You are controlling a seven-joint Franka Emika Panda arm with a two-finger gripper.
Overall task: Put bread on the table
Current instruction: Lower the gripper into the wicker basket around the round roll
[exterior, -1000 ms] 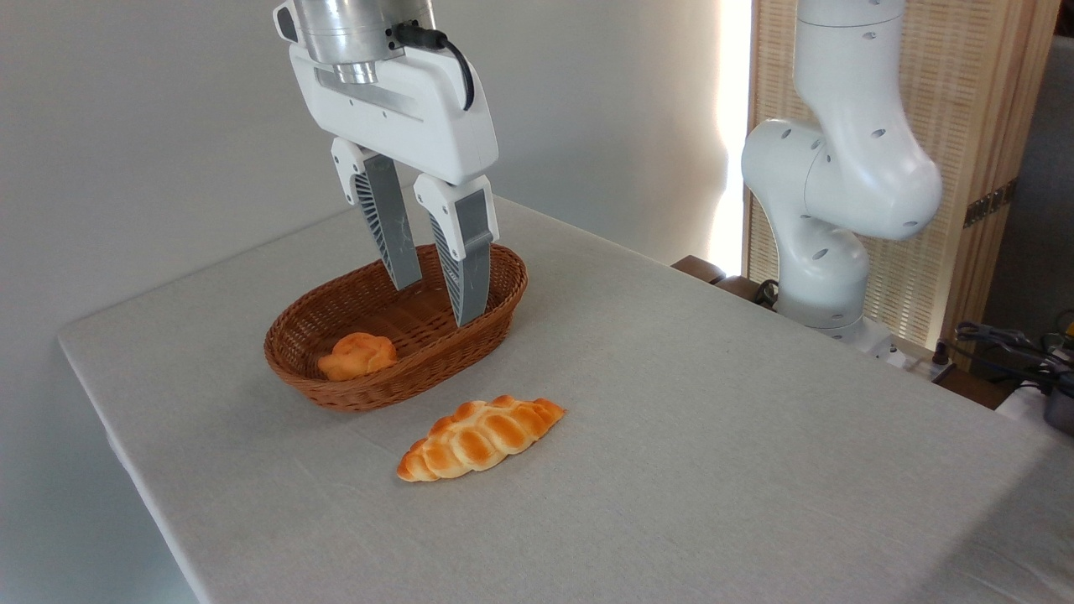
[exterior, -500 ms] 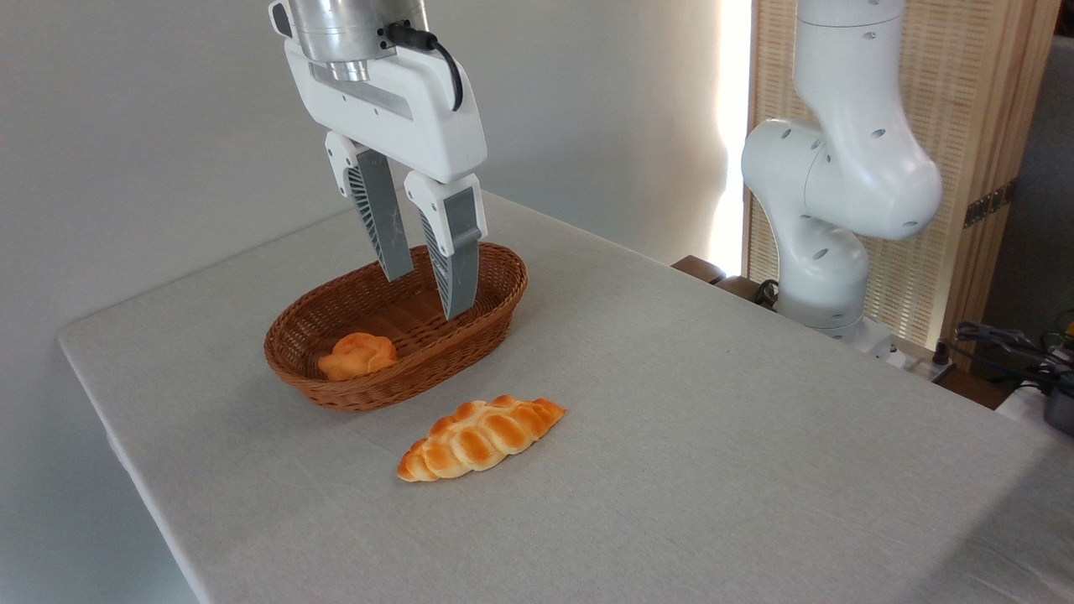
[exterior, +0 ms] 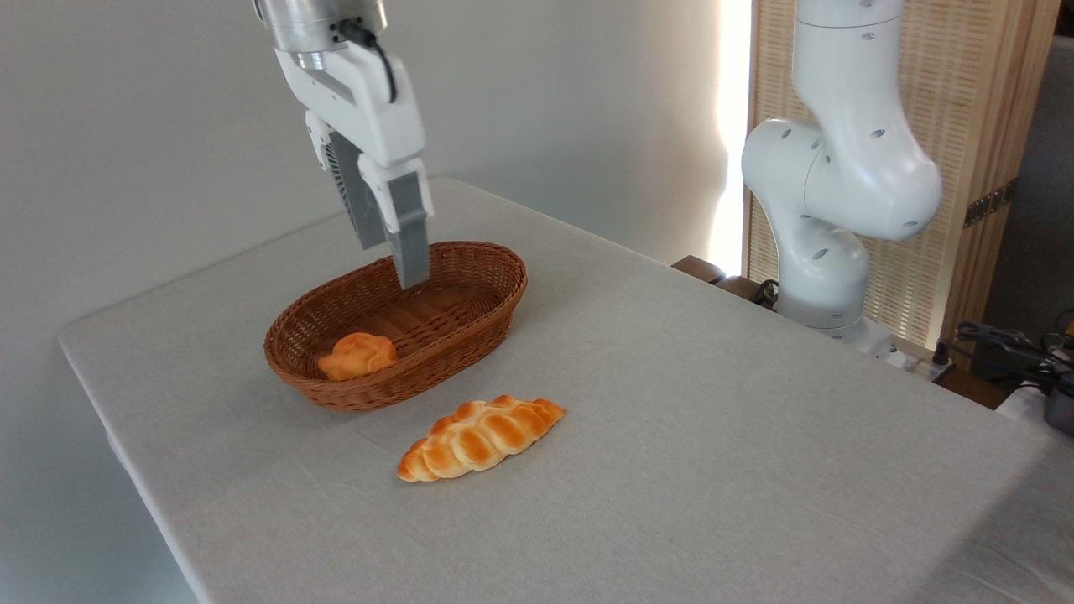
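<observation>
- Bun (exterior: 358, 355) sits inside basket (exterior: 470, 315), at its near-left end, touching the wicker wall; not on the desk (exterior: 713, 436) cloth.
- Basket: brown oval wicker, standing on desk toward the far-left part.
- Braided loaf (exterior: 481, 436) lies flat on desk just in front of basket, apart from it, long axis running diagonally.
- Pincer (exterior: 394, 256) hangs above basket's far rim, fingers pointing down, well clear of bun, holding nothing.
- Pincer seen edge-on: one finger (exterior: 409, 231) overlaps the other, so gap between them looks narrow, but pincer is fully open.
- Arm base (exterior: 826, 184) stands at desk's right far edge, beside a slatted wooden screen (exterior: 965, 109).
</observation>
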